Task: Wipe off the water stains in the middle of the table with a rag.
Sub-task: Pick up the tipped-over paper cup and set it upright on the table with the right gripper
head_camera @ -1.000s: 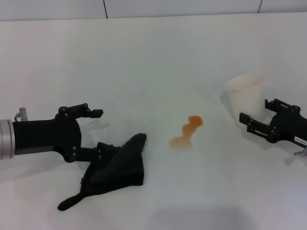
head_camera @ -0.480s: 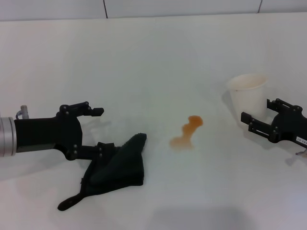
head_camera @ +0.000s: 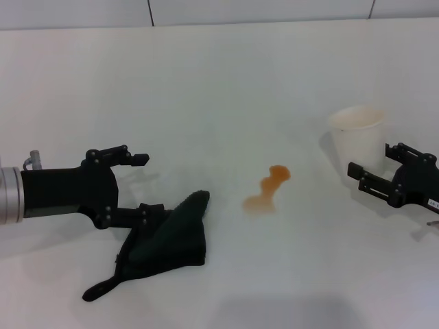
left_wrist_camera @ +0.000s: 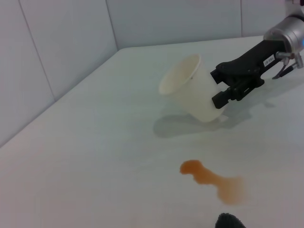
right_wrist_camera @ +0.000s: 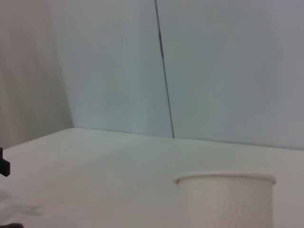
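Your left gripper (head_camera: 139, 186) sits low over the table (head_camera: 219, 82) at the left side. Its jaws are spread wide: the far finger (head_camera: 130, 160) hangs free with nothing against it, the near finger (head_camera: 147, 214) lies at the edge of the rag (head_camera: 168, 236). You have no grasp on the cloth; nothing is pinched between the jaws.

The rag lies crumpled on the table just beyond and on the near side of the near finger, touching it. Its narrow tail trails toward the front edge of the table, behind the fingertip line. In the left wrist view only a dark tip of the rag (left_wrist_camera: 229, 222) shows.

Ahead of your left jaws, past the rag, lies the orange-brown puddle (head_camera: 267, 188), thin and wavy, apart from the cloth. The left wrist view shows the puddle (left_wrist_camera: 213, 180) undisturbed.

Beyond the puddle, your right gripper (head_camera: 384, 171) is at the right side of the table, jaws closed on a white paper cup. The cup (head_camera: 357, 137) is held between its fingertips. The left wrist view shows the right gripper (left_wrist_camera: 223, 88) holding the cup (left_wrist_camera: 190, 92); the right wrist view shows the cup (right_wrist_camera: 225, 199) close ahead.
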`<state>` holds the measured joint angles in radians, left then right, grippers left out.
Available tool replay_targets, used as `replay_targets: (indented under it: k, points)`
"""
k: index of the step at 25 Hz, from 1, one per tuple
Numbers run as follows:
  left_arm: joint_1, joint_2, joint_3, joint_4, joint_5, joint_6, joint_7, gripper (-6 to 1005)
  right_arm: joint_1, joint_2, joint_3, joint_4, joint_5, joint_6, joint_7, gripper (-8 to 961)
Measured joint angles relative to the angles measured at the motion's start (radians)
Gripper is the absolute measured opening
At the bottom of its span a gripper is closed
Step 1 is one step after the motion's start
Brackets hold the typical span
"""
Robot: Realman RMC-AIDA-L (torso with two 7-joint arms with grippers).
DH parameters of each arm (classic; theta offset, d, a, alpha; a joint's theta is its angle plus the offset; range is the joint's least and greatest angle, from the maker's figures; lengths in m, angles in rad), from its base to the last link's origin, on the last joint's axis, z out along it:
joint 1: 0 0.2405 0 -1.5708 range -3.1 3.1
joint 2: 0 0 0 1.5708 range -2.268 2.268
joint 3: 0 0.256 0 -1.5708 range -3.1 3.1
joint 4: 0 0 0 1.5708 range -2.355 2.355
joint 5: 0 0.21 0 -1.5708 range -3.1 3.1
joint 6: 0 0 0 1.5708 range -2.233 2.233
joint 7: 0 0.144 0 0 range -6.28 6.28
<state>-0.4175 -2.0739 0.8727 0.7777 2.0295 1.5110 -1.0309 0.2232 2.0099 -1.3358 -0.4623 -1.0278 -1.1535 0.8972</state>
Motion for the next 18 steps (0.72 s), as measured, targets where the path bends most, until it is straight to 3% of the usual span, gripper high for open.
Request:
replay_targets:
  k: [18]
  points:
    - [-0.001,0.001,0.002,-0.002,0.000,-0.002,0.006,800,0.039,0.001,-0.010,-0.004,-0.001,-0.003,0.003,718]
